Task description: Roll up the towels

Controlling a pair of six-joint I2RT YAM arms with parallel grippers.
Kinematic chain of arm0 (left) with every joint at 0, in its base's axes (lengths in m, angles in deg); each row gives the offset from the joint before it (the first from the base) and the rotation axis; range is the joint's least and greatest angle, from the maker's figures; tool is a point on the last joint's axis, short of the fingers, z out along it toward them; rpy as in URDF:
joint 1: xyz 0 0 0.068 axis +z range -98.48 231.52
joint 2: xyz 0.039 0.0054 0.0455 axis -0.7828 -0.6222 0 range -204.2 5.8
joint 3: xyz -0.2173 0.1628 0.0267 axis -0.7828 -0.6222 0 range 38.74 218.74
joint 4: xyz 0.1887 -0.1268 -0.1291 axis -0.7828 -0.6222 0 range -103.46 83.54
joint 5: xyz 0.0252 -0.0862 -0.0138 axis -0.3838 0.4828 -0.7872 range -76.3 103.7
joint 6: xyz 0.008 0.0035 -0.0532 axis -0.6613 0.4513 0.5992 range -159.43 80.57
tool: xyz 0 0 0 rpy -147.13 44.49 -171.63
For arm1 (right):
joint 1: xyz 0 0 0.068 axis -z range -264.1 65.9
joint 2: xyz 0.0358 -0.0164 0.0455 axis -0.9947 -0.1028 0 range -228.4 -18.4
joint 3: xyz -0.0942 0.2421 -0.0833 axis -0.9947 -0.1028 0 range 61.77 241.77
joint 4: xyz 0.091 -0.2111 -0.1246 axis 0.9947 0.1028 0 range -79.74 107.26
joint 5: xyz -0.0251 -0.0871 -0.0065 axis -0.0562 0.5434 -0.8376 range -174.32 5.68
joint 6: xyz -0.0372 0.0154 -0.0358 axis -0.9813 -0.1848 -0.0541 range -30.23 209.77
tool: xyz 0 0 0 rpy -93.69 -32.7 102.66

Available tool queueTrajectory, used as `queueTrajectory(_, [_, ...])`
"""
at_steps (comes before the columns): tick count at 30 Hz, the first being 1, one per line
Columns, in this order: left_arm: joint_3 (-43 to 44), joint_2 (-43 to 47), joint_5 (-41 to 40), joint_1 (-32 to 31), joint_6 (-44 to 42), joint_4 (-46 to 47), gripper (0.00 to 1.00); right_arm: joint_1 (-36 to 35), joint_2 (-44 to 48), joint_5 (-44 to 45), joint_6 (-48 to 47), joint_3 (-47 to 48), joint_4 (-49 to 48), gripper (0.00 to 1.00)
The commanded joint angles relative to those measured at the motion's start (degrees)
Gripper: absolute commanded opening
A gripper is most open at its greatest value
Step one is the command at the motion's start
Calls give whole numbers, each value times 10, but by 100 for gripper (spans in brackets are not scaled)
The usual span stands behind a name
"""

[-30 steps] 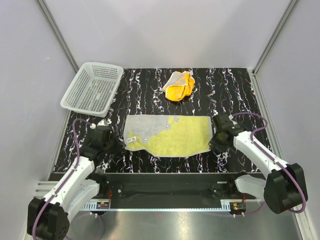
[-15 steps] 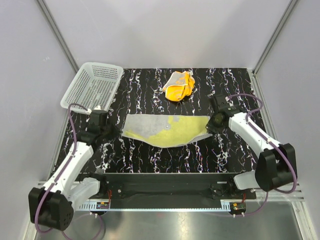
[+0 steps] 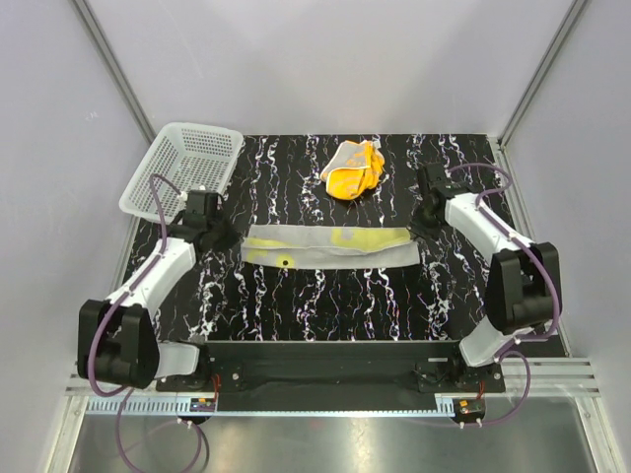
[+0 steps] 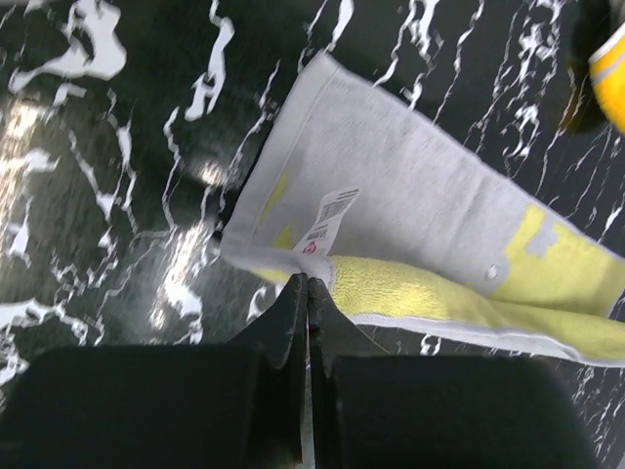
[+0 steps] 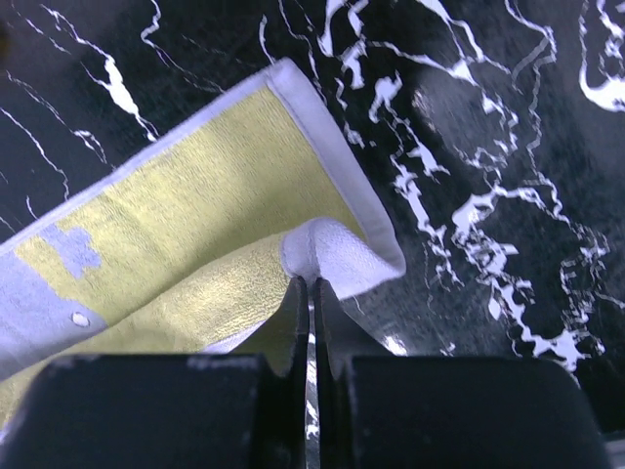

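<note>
The pale yellow towel (image 3: pixel 330 247) lies mid-table, folded over into a narrow strip with its grey back up. My left gripper (image 3: pixel 234 243) is shut on its left corner beside the white label (image 4: pixel 327 217). My right gripper (image 3: pixel 418 234) is shut on the white-hemmed right corner (image 5: pixel 327 252). In the left wrist view the towel (image 4: pixel 410 210) spreads up and right from my gripper (image 4: pixel 308 281). In the right wrist view the towel (image 5: pixel 195 225) spreads up and left from my gripper (image 5: pixel 312 281). The orange towel (image 3: pixel 354 168) sits crumpled at the back.
A white mesh basket (image 3: pixel 182 172) stands at the back left corner of the black marbled table (image 3: pixel 315 305), just behind my left arm. Grey walls with metal posts close in the left, right and back sides.
Both grippers have carried the towel's near corners away from me toward the far edge, folding the flat towel over into a narrow strip. The orange towel has not moved.
</note>
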Motion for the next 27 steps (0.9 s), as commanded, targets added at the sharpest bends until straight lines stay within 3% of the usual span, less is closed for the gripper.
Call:
queueTrajectory(1, [55,-38,11,3,-14,48,0,5,-30,14,-19,39,-16,0])
queueTrajectory(20, [169,-236,13,4,-28,39,0,53,-156,-13,-27,101,-27,1])
queueTrajectory(21, [170,-239,13,4,-27,42,0,56,-159,-16,-28,107,-27,7])
queueTrajectory(22, [171,-245,13,4,-26,43,0,56,-165,-17,-29,111,-26,17])
queueTrajectory(23, [176,-249,13,4,-25,44,0,57,-172,-16,-32,123,-27,34])
queueTrajectory(27, [202,-271,23,8,-27,48,1,69,-190,-3,-34,163,-13,71])
